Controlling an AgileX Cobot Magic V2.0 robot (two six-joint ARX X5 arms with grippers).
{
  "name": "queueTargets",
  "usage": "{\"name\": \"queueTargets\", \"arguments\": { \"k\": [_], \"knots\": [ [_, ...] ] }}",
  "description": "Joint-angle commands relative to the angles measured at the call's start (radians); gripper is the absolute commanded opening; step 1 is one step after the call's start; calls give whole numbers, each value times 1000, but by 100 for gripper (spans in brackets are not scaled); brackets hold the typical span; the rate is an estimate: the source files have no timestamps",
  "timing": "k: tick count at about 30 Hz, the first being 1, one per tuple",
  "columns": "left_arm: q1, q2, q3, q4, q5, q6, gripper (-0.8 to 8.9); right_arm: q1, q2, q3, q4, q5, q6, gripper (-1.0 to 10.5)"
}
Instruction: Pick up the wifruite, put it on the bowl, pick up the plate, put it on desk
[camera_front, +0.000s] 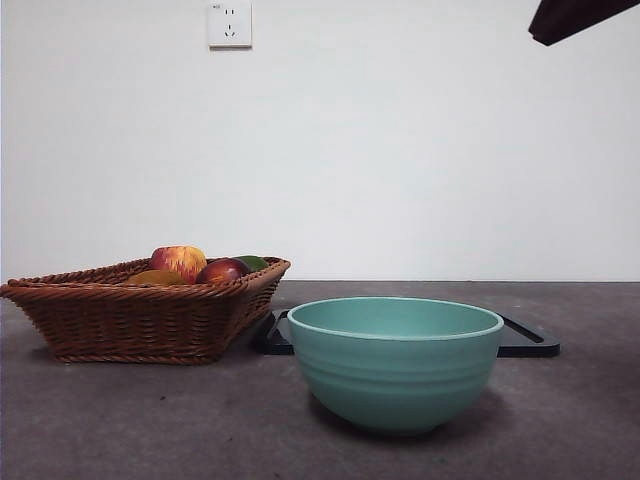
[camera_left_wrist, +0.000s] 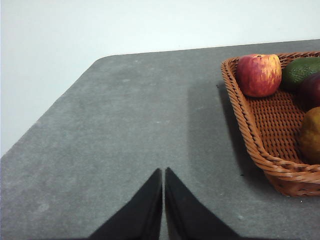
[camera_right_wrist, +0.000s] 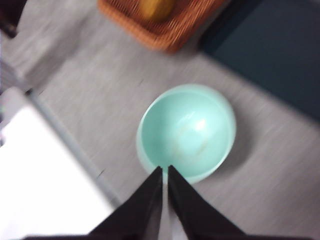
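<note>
Fruit basket, black tray and empty mint bowl on the tabletop, both end effectors clear of them.

From the left: the brown woven wicker basket (camera_front: 140, 315) sits toward the left edge of the dark grey-brown matte tabletop (camera_front: 580, 420), holding a red-and-yellow streaked apple (camera_front: 179, 261), a dark red fruit (camera_front: 222, 270), a green fruit (camera_front: 253, 262) mostly hidden behind it, and a yellow-orange fruit (camera_front: 155, 277) half sunk below the rim. The left end effector (camera_left_wrist: 163, 172) hangs beside the basket, jaws together, holding nothing. The glossy black rectangular tray (camera_front: 525, 340) lies behind, largely blocked by the round mint-green ridged bowl (camera_front: 395, 362) standing empty near the front edge. The right end effector (camera_right_wrist: 165, 170), jaws together, hovers above the bowl; its view is blurred.
</note>
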Motion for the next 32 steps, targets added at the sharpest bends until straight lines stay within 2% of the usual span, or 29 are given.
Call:
{"name": "queueTargets", "arguments": {
  "k": [1,7,11,14,21,26,32],
  "knots": [
    [3,-2,-21,-6,-2,-6,8,-45,-14,3,130,61,-82,9],
    [3,-2,-21,-6,-3,-6,7,-260,-120,-107,423,61,-91,9],
    [3,-2,-21,-6,-3,-6,7,-472,-291,-293,594,63,-129,9],
    [3,-2,-21,-6,-3,-6,7,-567,-420,-439,697,64,-166,9],
    [3,-2,-21,-6,-3,-6,7,-657,-605,-644,786,72,-200,9],
    [3,-2,-21,-6,-3,-6,7,-676,-692,-743,809,120,-198,9],
    [3,-2,-21,-6,-3,-6,7,-681,-761,-820,813,124,-198,9]
  ]
}}
